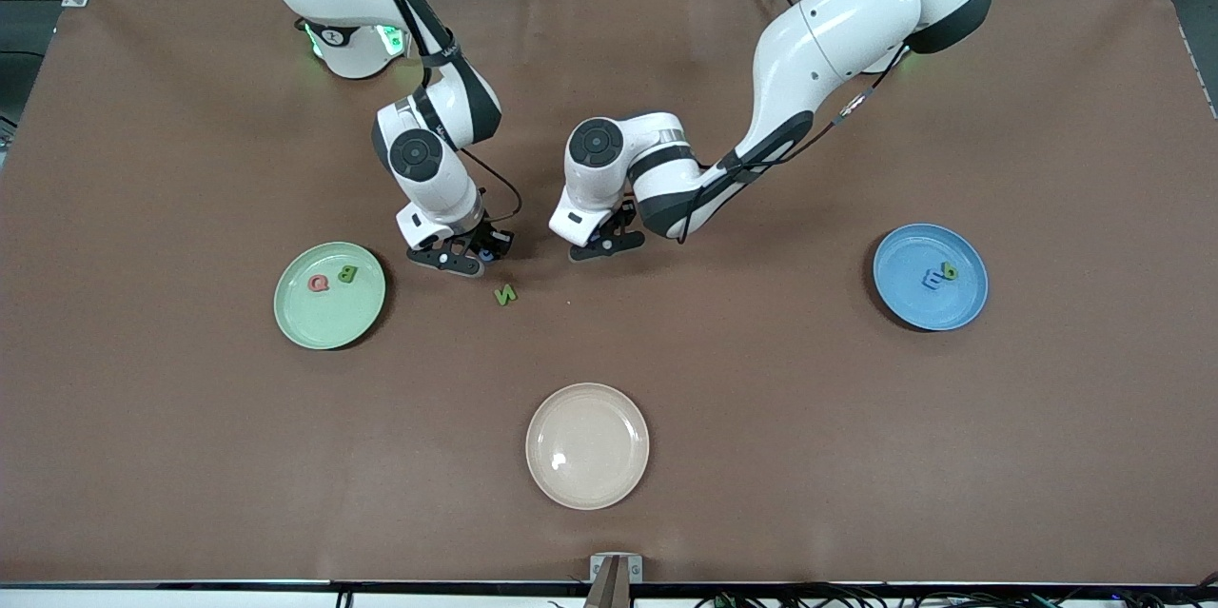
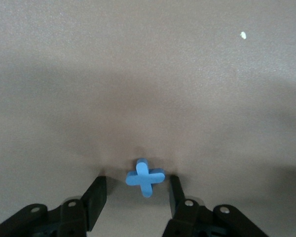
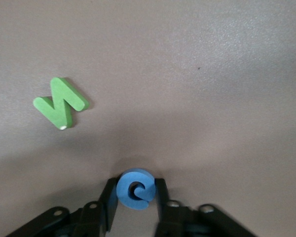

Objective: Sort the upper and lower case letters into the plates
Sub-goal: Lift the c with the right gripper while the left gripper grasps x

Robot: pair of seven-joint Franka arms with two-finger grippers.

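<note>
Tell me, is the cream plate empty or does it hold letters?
Empty. The cream plate shows only its bare inside in the front view, with no letter on it.

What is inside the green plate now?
The green plate holds two letters: a red Q and a green B, lying side by side. Nothing covers them.

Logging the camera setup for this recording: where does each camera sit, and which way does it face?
Front view: high across the table, facing both arms; shows left gripper, right gripper, mint green plate, blue plate.
Left wrist view: on the left wrist, looking down at its fingers around a blue x.
Right wrist view: on the right wrist; fingers pinch a blue G.
Shared: green N.
</note>
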